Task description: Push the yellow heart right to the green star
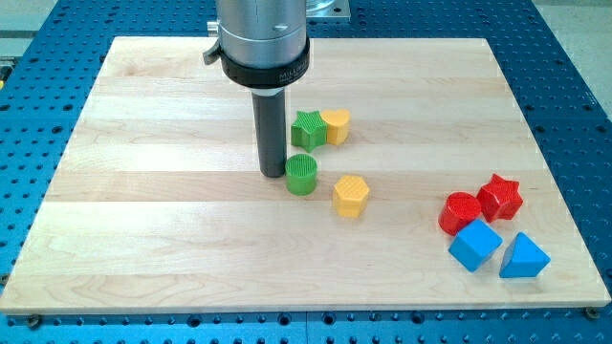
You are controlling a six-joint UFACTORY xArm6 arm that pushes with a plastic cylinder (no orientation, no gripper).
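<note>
The green star (308, 129) lies near the board's middle, towards the view's top. The yellow heart (336, 125) touches its right side. My tip (273, 173) rests on the board just left of a green cylinder (301, 175), and below-left of the green star. A yellow hexagon block (351, 195) lies below-right of the green cylinder.
A red cylinder (460, 211), a red star (500, 197), a blue cube (474, 245) and a blue triangular block (523, 256) are grouped at the view's lower right. The wooden board (143, 191) sits on a blue perforated table.
</note>
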